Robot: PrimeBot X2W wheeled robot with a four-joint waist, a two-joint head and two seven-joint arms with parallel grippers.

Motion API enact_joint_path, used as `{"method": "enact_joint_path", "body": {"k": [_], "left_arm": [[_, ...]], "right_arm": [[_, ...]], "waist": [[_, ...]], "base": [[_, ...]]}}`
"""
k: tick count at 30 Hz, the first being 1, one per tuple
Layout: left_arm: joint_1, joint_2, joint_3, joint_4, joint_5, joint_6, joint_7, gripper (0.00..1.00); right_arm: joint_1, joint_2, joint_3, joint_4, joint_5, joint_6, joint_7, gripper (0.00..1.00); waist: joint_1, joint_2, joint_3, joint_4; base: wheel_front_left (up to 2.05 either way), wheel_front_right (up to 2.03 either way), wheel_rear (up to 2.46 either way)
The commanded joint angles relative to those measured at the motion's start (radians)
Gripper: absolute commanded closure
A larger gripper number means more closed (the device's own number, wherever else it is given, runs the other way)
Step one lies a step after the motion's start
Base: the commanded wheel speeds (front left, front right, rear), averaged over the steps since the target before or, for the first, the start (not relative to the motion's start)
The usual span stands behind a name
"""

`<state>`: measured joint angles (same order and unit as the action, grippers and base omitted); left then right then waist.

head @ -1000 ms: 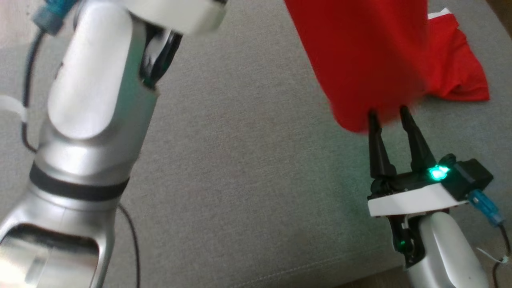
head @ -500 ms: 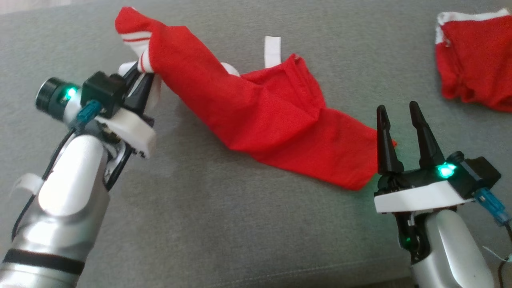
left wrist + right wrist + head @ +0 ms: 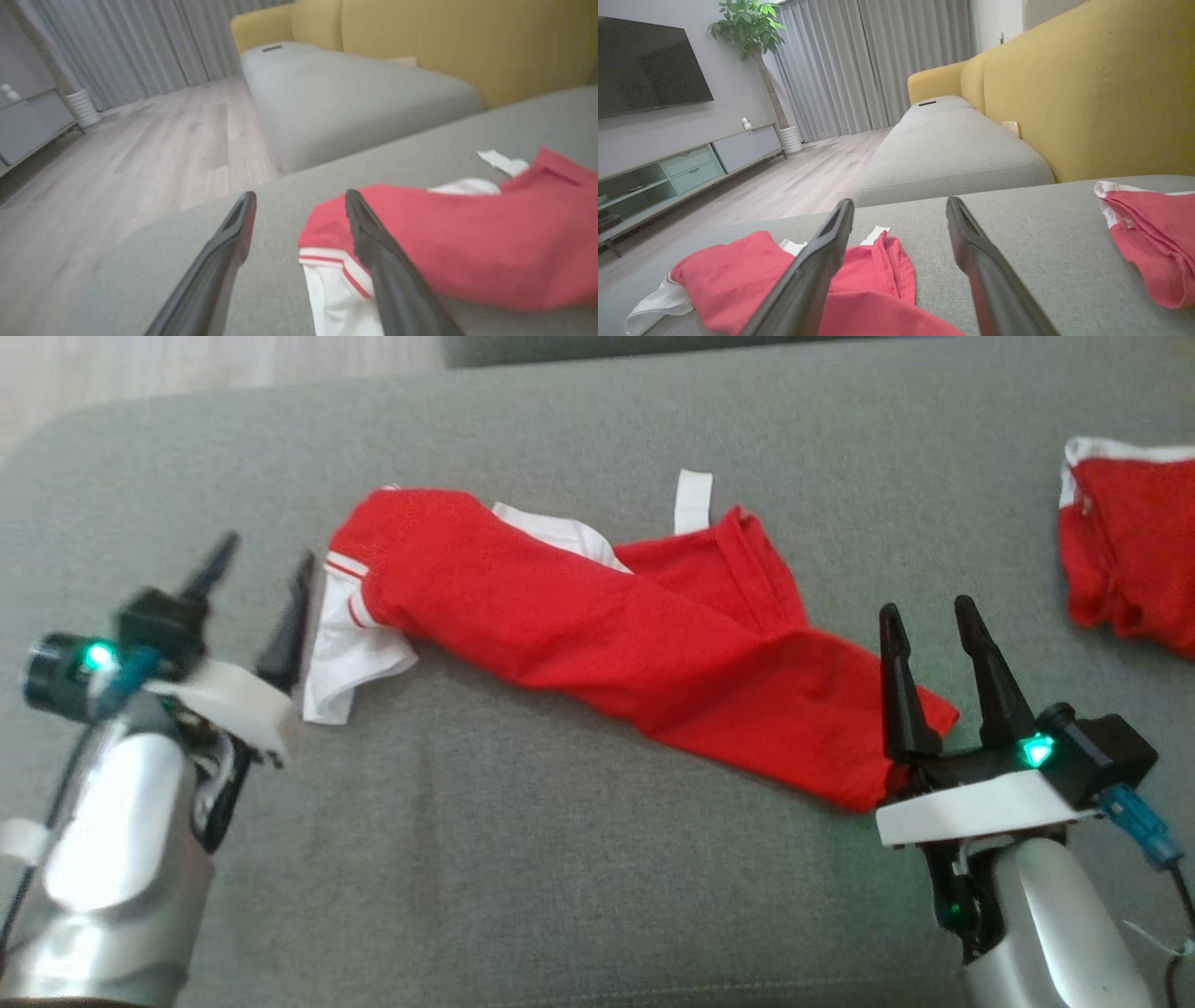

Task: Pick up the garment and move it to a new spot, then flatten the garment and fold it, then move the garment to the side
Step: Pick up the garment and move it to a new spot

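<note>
Since half a second ago: the left gripper (image 3: 265, 549) has let go of the striped cuff it held lifted. The red garment (image 3: 597, 625) has dropped flat. The right arm is unchanged.

Head view: the garment lies in a long diagonal band across the grey cushion (image 3: 560, 859), from its white cuff (image 3: 350, 663) at the left to its hem at the lower right. The left gripper's fingers stand apart and hold nothing. The inner finger is just beside the cuff; the frame is blurred, so contact is possible but not confirmed. The right gripper (image 3: 924, 607) has its fingers spread and empty, at the garment's lower right end. A second red garment (image 3: 1120, 560) sits well apart at the right edge.

Left wrist view: the left gripper (image 3: 300, 196) has its fingers wide, with bare cushion between them. The cuff (image 3: 336, 298) and the red cloth (image 3: 467, 242) lie behind the right-hand finger.

Right wrist view: the right gripper (image 3: 899, 202) is spread. The garment (image 3: 738, 270) lies below and to the left, and the second garment (image 3: 1153, 233) is at the right. The yellow sofa back (image 3: 1087, 93) is behind.
</note>
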<state>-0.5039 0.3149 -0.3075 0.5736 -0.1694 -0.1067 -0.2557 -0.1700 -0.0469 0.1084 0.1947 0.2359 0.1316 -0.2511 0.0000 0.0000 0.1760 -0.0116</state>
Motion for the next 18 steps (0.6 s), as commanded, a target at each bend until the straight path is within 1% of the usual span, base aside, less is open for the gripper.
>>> {"method": "enact_joint_path", "body": {"k": [1, 6, 10, 14, 18], "left_arm": [[-0.028, 0.029, 0.052, -0.048, -0.010, 0.007, -0.006, 0.00], [0.056, -0.026, 0.168, -0.205, -0.056, 0.022, -0.006, 0.00], [0.152, -0.092, 0.239, -0.337, -0.069, 0.021, -0.006, 0.00], [0.256, -0.166, 0.282, -0.439, -0.061, 0.013, -0.006, 0.00], [0.351, -0.223, 0.285, -0.499, -0.043, 0.003, -0.006, 0.00]], "right_arm": [[-0.005, -0.003, 0.015, -0.028, -0.007, -0.001, -0.011, 0.00], [0.013, -0.003, -0.005, -0.030, -0.020, -0.001, -0.011, 0.00], [0.032, -0.003, -0.025, -0.036, -0.027, -0.001, -0.011, 0.00], [0.051, -0.003, -0.033, -0.041, -0.034, -0.001, -0.011, 0.00], [0.067, -0.003, -0.037, -0.043, -0.041, -0.001, -0.011, 0.00]], "waist": [[0.0000, 0.0000, -0.021, 0.016], [0.0000, 0.0000, -0.064, 0.041], [0.0000, 0.0000, -0.091, 0.059], [0.0000, 0.0000, -0.109, 0.069], [0.0000, 0.0000, -0.120, 0.075]], "base": [[0.00, 0.00, 0.00], [0.00, 0.00, 0.00], [0.00, 0.00, 0.00], [0.00, 0.00, 0.00], [0.00, 0.00, 0.00]]}}
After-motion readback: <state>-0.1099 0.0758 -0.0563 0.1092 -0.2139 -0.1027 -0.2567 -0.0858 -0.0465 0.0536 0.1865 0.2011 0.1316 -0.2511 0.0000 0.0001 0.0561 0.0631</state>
